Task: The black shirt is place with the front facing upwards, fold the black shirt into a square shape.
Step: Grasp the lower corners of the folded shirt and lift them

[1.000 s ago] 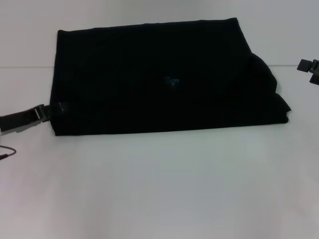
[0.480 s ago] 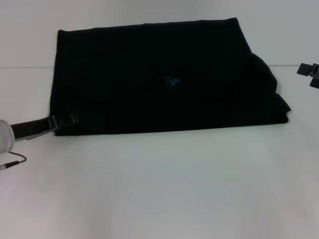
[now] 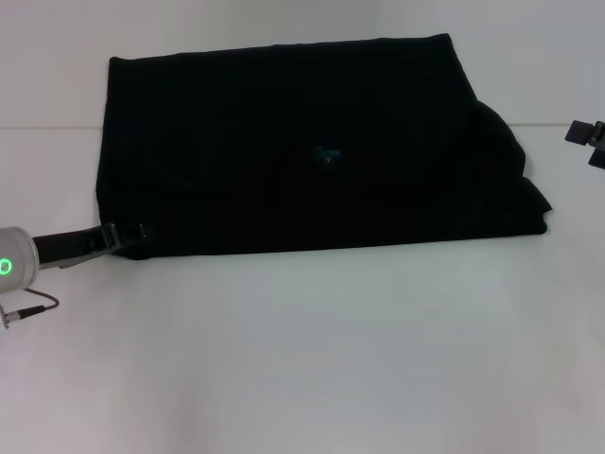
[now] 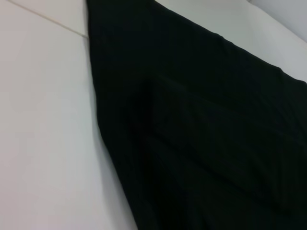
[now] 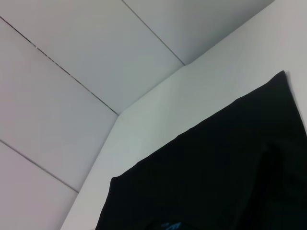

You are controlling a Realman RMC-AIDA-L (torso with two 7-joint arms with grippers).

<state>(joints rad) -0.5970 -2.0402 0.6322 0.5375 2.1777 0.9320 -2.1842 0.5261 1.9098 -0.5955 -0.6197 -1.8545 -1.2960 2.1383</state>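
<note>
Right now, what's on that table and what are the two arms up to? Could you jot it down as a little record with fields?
Item: black shirt, already folded into a wide flat shape, a small blue print showing near its middle
Surface: white table
Shirt's right end: bulges out, uneven
Left end effector: low at the shirt's near left corner, touching its edge
Right end effector: off to the shirt's far right, clear of the cloth
Print on the shirt: a small blue one near the middle
Fold: not yet a square

Matt black cloth shirt point(image 3: 302, 151) on a smooth, matt white table point(image 3: 312, 359)
</note>
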